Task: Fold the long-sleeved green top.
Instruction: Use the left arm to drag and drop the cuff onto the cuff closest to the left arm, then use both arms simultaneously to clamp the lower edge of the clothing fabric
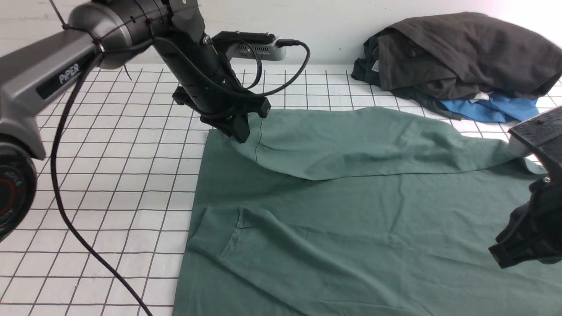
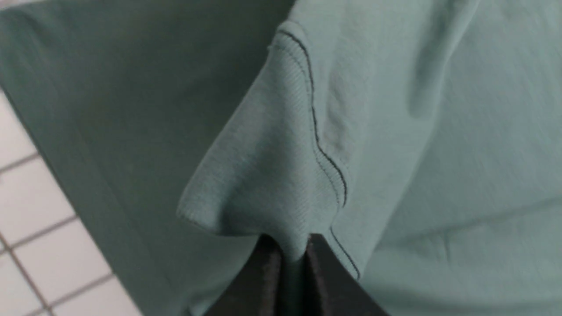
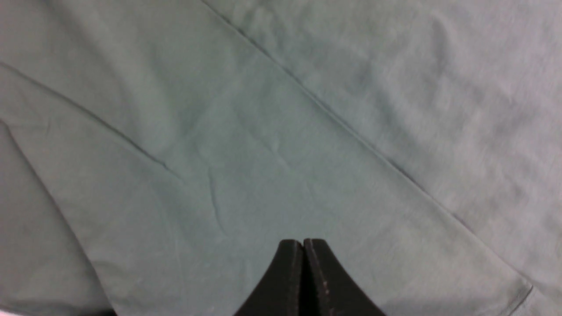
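My left jaws pinch the ribbed cuff of the green long-sleeved top; limp, light jersey, likely to drape. Right jaws closed, empty.

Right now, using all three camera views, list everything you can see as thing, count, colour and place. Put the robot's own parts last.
green long-sleeved top: one, muted green, spread on the table with one sleeve lying across it.
dark grey-black garment: one, dark grey-black, crumpled at the table's far right.
bright blue garment: one, bright blue, partly under the dark garment.
table: one, white with a dark grid, under everything.
black cable: one, black, looping off the left wrist.
left gripper: one, black, shut on the top's ribbed cuff.
right gripper: one, black, shut and empty, above the top.
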Available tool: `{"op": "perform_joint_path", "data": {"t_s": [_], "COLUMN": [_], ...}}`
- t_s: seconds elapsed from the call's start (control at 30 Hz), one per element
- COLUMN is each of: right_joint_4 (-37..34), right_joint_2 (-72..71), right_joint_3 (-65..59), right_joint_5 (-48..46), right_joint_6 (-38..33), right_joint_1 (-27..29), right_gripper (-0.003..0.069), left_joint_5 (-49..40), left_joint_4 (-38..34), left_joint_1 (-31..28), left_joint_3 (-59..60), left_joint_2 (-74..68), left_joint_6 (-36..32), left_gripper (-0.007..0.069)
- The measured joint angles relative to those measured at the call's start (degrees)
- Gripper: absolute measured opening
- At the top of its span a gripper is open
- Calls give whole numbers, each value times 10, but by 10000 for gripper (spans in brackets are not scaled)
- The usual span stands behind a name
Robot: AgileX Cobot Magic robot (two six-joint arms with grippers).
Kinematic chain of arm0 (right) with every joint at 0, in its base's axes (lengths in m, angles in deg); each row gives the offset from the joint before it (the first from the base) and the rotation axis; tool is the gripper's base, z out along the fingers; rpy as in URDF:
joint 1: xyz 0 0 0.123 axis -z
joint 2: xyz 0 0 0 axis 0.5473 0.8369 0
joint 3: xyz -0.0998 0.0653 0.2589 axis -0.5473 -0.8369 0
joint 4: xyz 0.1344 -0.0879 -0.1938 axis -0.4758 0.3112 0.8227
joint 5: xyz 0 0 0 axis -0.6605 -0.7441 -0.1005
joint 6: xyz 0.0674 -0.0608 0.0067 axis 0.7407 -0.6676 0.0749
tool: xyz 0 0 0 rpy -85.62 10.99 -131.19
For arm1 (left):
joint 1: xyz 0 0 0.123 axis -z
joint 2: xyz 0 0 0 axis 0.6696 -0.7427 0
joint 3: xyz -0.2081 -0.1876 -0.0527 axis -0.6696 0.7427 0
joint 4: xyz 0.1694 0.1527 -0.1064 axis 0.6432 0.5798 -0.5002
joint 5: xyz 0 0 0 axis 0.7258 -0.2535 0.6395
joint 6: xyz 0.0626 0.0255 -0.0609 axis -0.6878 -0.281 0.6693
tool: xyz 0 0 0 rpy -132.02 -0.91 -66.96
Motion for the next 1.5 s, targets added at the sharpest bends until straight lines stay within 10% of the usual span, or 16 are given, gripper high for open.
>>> {"op": "perform_joint_path", "data": {"t_s": [0.7,1.17,1.5], "right_joint_4": [-19,-91,-64], "right_joint_2": [-83,-83,-83], "right_joint_3": [0,0,0], "right_joint_5": [-35,-82,-82], "right_joint_6": [-1,-84,-59], "right_joint_1": [0,-16,-222], "right_gripper": [-14,-14,-14], "left_joint_5": [157,149,2], "left_joint_4": [-6,5,101], "left_joint_1": [-1,10,229], "left_joint_3": [495,522,549], "left_joint_2": [209,278,425], "left_joint_6": [-9,-35,-89], "left_gripper": [40,414,348]}}
